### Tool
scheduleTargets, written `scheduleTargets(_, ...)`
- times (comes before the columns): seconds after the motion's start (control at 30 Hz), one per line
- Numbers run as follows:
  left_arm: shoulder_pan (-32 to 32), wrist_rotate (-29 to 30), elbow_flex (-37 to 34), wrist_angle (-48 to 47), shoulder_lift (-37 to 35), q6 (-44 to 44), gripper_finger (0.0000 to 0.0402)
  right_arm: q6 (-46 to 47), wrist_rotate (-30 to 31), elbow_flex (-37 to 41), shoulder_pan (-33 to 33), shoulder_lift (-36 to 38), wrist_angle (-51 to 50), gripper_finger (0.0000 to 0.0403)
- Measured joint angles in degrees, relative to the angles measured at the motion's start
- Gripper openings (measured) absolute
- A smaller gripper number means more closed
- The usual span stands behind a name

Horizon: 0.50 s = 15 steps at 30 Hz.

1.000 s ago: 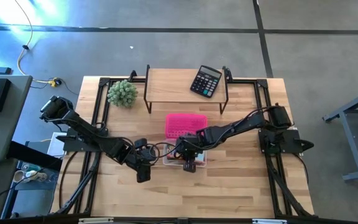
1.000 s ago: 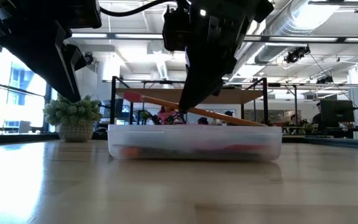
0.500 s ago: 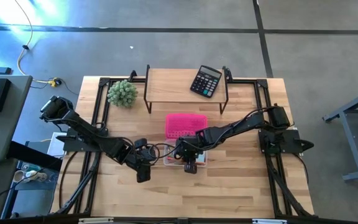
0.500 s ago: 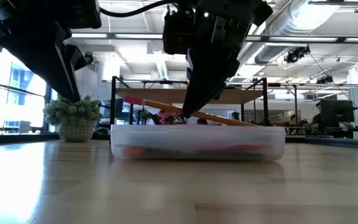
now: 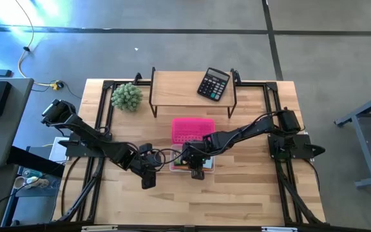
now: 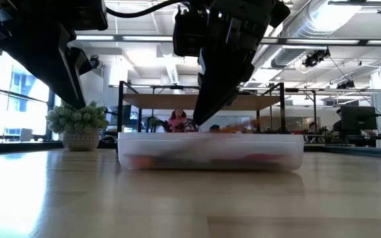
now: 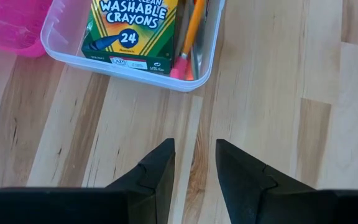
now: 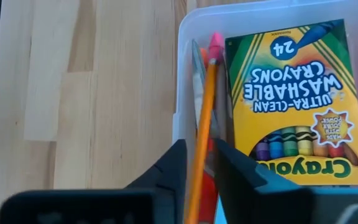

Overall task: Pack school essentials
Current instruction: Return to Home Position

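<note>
Though over pencil point(image 8: 207, 93), right pincer point(image 8: 199, 146) ajar.

A grey concrete floor point(image 5: 172, 51) with dark seams surrounds the wooden table point(image 5: 250, 193). Beyond it, bright windows point(image 6: 18, 99) stand at one side and silver ducts point(image 6: 329, 30) run overhead.

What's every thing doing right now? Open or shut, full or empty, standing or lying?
clear box: lid off, supplies inside.
pink lid: off, lying next to the clear box.
crayon box: lying flat in the clear box.
orange pencil: lying in the clear box beside the crayon box.
left pincer: open, empty, over bare table.
right pincer: open, over the orange pencil.
calculator: lying on the shelf.
plant: upright on the table.
</note>
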<state>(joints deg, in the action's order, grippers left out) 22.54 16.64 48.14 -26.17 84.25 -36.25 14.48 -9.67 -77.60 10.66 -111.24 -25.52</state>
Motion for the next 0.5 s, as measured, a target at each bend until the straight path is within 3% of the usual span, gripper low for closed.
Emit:
scheduleTargets(0.2,0.0,0.0,0.0,0.0,0.0,0.0,0.0106,0.0,0.0,0.0,0.0,0.0,0.1,0.0103)
scheduleTargets(0.5,0.0,-1.2,0.0,0.0,0.0,0.4,0.0106,-1.0,0.2,0.0,-0.2,2.0,-2.5,0.0106)
